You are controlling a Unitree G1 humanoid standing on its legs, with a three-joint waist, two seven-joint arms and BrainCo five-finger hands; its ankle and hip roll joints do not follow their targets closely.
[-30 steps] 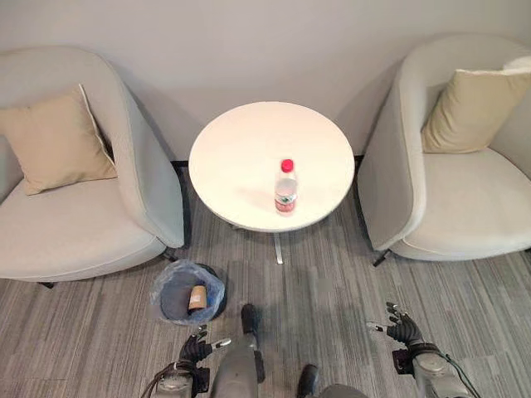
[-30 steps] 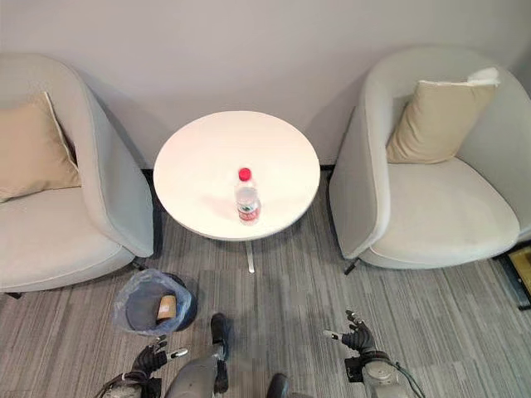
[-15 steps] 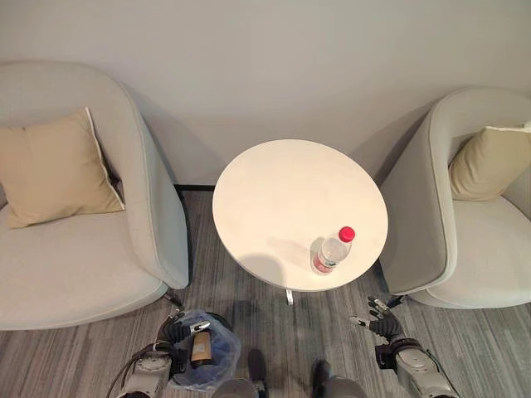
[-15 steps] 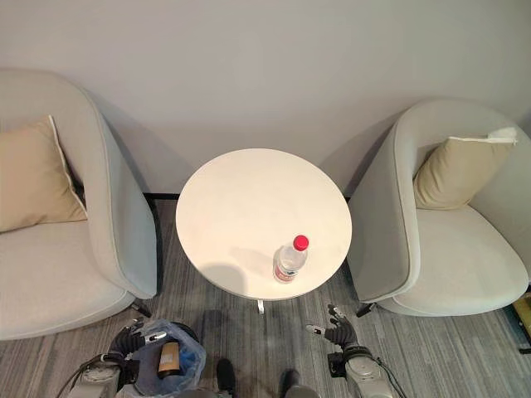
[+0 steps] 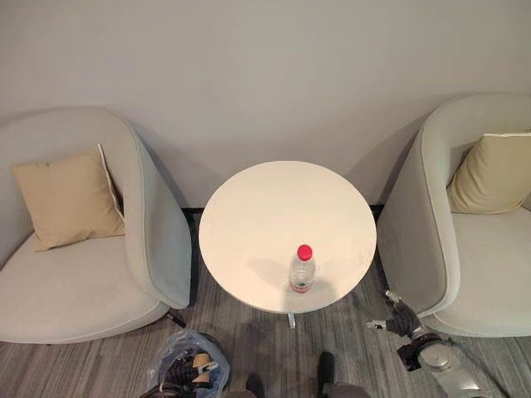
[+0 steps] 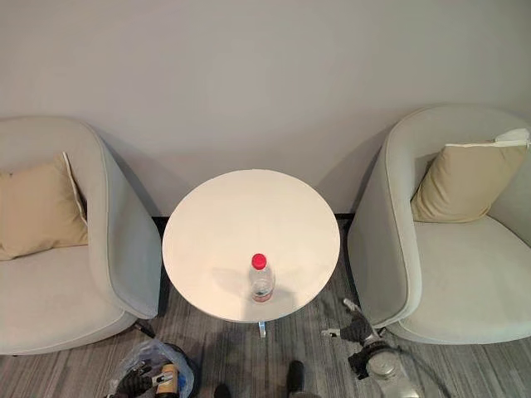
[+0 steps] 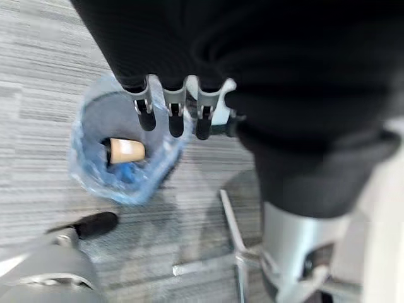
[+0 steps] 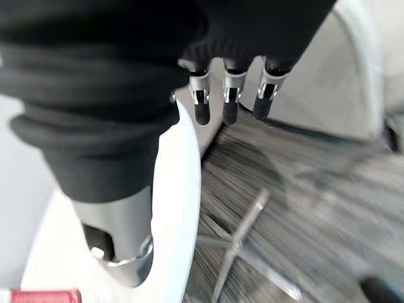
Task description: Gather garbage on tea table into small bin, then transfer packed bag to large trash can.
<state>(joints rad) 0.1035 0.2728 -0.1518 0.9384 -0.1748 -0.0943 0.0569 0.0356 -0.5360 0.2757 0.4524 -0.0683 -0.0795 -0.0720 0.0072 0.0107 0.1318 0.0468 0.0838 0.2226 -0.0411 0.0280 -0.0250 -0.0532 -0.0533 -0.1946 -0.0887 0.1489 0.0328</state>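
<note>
- Two hands in play, both holding nothing: the right hand (image 5: 403,318) hangs low by the worktop's right edge, just off the right armchair (image 5: 465,240), fingers loose and spread; the left hand (image 7: 177,110) hovers over the small bin (image 7: 123,154) on the floor, fingers straight and relaxed too.
- One bottle (image 5: 302,269) with a red cap stands upright on the round worktop (image 5: 274,215), near the front edge and a bit right of centre. Looks like the last bit of garbage up there.
- Small bin has a blue bag liner and already holds a brown cup-ish thing (image 7: 124,150). It sits on the carpet at the worktop's front left, next to the left armchair (image 5: 83,249).
- I'd say the step is grabbing the bottle, and the right hand is the closer one.
- To do it well: raise the hand clear of the worktop rim first, come in from the side, and wrap the body below the cap. It's tall and likely light, so a nudge could tip it and it'd roll off.
</note>
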